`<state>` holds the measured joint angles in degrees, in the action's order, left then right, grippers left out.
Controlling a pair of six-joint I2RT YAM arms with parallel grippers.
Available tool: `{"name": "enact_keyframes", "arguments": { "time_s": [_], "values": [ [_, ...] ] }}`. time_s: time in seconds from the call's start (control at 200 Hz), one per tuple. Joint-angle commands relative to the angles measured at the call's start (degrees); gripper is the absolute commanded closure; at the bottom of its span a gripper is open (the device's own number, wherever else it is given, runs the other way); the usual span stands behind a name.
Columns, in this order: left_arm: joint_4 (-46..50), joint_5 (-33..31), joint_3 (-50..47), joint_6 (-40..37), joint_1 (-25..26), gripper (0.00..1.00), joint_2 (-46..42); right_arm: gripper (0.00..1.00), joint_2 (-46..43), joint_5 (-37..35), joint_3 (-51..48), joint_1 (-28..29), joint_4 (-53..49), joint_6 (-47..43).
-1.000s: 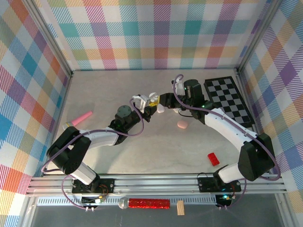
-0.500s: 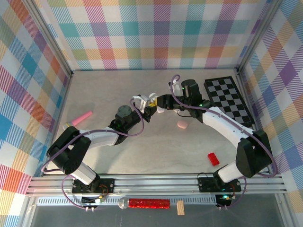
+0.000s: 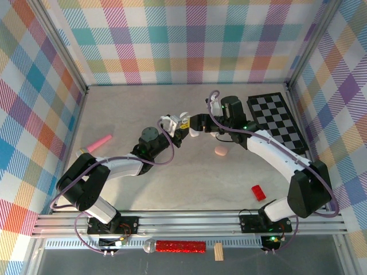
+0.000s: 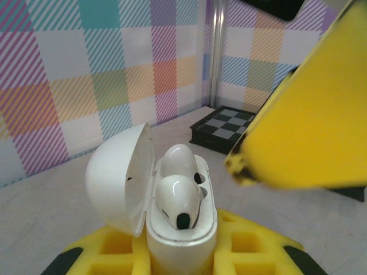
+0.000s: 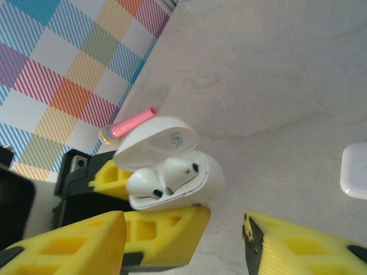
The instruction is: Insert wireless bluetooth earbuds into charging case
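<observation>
A white charging case (image 4: 182,235) stands upright between the yellow fingers (image 4: 255,246) of my left gripper (image 3: 175,129), which is shut on it. Its lid (image 4: 117,177) hangs open to the left. Two white earbuds (image 4: 178,197) sit in its sockets, also visible from the right wrist (image 5: 175,172). My right gripper (image 5: 186,238) is open just beside and above the case (image 5: 209,180), with nothing between its fingers (image 5: 304,246). In the top view, the right gripper (image 3: 196,124) meets the left at mid-table.
A pale pink case (image 3: 221,150) lies on the table near the right arm. A red block (image 3: 258,192) sits further front-right. A pink marker (image 3: 98,142) lies at the left, a checkerboard (image 3: 278,120) at the back right. A white rounded object (image 5: 355,172) rests on the table.
The right gripper and its wrist shifted a little to the left near the case. The left gripper keeps hold of the open case.
</observation>
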<state>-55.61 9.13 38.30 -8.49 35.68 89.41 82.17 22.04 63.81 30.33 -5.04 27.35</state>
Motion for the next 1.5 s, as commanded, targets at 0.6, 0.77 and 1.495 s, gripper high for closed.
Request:
{"name": "enact_keyframes", "arguments": {
  "time_s": [0.6,0.77,1.495],
  "values": [
    [8.04,6.79,-0.51,-24.19,-0.26,0.93,-4.15,0.20,12.90,-4.67,21.88,0.17,-28.53,-4.69],
    [8.08,5.88,-0.25,-22.41,-0.26,0.93,-4.68,0.19,11.51,-5.96,19.76,0.17,-30.26,-6.41],
    [42.34,35.24,9.02,-18.17,-4.22,0.93,-10.72,0.18,-10.60,9.02,0.38,-0.64,-17.43,-35.28]
  ]
}}
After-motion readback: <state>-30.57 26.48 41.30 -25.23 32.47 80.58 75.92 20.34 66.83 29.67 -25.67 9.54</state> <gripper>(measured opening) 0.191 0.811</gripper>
